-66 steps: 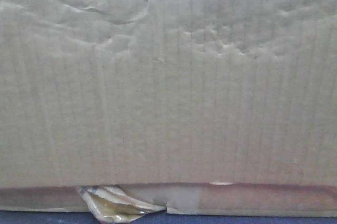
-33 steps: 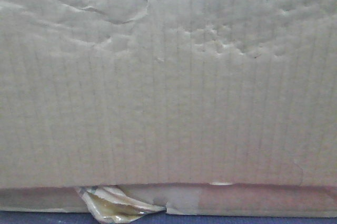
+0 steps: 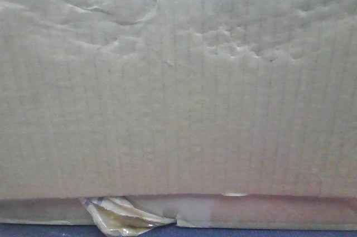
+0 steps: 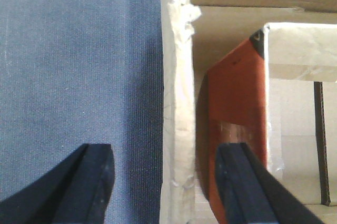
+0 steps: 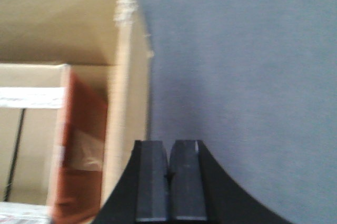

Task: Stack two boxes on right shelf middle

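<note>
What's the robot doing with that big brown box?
A two-armed robot is working on a big tan cardboard box, which fills the front view. The left claw is open and sits astride the box's side wall. One finger is over the blue surface, and the other is inside, beside a smaller reddish-brown box. The right claw is shut with nothing in it, just outside a wall of the box. Nothing is gripped at this moment.
</note>
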Controlling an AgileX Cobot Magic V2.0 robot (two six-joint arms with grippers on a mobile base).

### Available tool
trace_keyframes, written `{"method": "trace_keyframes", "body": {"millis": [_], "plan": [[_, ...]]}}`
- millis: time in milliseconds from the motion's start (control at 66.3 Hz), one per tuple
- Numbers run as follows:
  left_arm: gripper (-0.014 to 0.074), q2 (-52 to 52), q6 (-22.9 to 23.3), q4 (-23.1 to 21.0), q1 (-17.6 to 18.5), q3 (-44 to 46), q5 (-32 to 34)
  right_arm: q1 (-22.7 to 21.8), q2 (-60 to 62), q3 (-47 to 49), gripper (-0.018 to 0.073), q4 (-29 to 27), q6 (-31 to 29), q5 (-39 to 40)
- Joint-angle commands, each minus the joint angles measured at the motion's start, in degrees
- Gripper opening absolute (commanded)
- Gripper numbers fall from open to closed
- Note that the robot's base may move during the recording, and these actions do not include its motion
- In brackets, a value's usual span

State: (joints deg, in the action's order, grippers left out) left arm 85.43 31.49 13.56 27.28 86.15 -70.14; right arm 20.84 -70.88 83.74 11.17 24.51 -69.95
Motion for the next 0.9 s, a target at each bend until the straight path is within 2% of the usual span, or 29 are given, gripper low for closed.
{"method": "trace_keyframes", "body": {"millis": [0, 136, 271, 889], "plan": [[0.0330, -0.49, -0.09, 0.31, -0.31, -0.05, 0.18, 1.33, -2.85, 1.32, -0.0141, 0.98, 0.66, -0.01], [0.0330, -0.49, -0.09, 0.31, -0.31, -0.05, 0.18, 1.46, -5.81, 2.05, -0.0141, -1.44, 0.26, -0.01], [0.0330, -0.49, -0.25, 0.30, -0.31, -0.05, 0.18, 1.46, -7.86, 2.05, -0.0141, -3.86, -3.17, -0.01], [0.0330, -0.49, -1.26, 0.18, -0.31, -0.05, 0.18, 1.46, -9.38, 2.05, -0.0129, -3.97, -2.84, -0.01]]}}
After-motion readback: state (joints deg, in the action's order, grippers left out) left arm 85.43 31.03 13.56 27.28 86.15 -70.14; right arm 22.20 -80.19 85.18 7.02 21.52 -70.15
